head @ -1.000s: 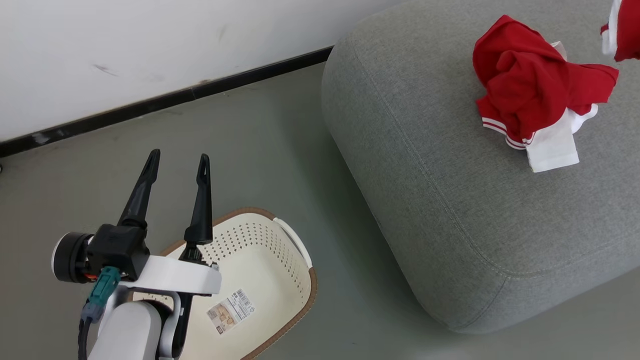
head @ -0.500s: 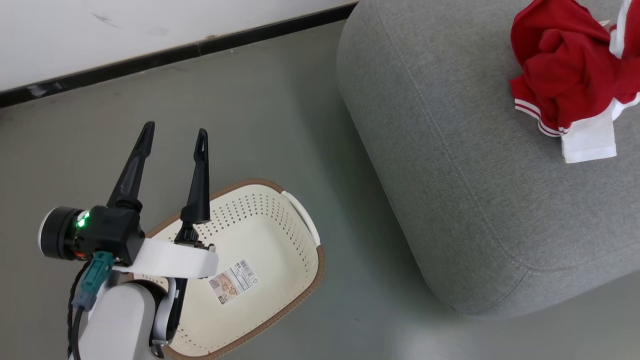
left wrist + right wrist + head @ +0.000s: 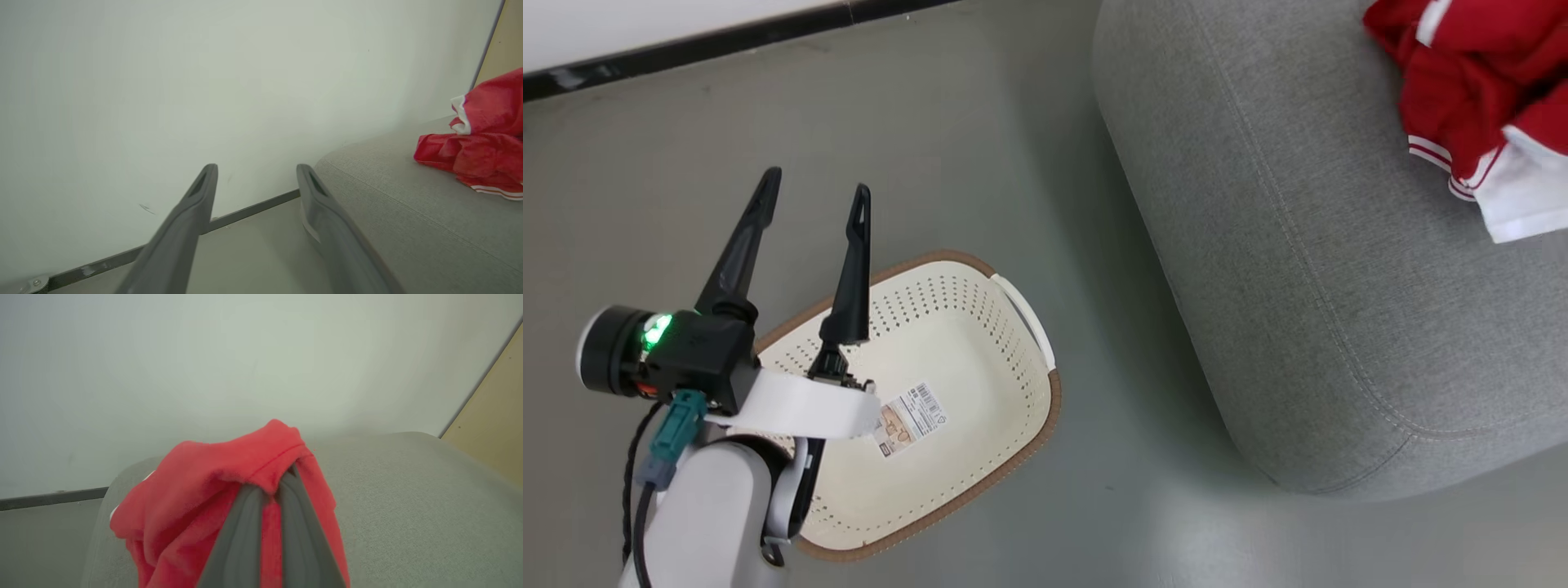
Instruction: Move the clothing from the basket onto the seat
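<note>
Red fabric sits pinched between the two dark fingers of the right gripper (image 3: 278,482), which are pressed together on a fold of the clothing (image 3: 196,486) above the grey seat (image 3: 408,498). In the head view more of the clothing lies heaped at the far right of the seat top, well in from its left edge. The basket (image 3: 947,298) stands on the floor (image 3: 980,139) to the left of the seat, with nothing in it but the barcode sticker (image 3: 910,416) on its base. The left gripper (image 3: 815,186) shows at the near left, beside the basket, its fingers spread with nothing between them.

Judging from this, the task is nearly done, and the risks gather around the release. The pinch takes only a small fold. If soft cloth snags on a fingertip when the jaws part, the piece may be dragged along as the arm pulls away and slide toward the seat's rounded edge. I cannot tell how close to the seat top the held piece hangs; let go from high up, it may land loosely, and a trailing white panel could drape over the side. Dropped onto the heap, it might topple off it. The left arm is less of a worry — it is well apart from the cloth, though a careless swing could knock the light basket.
</note>
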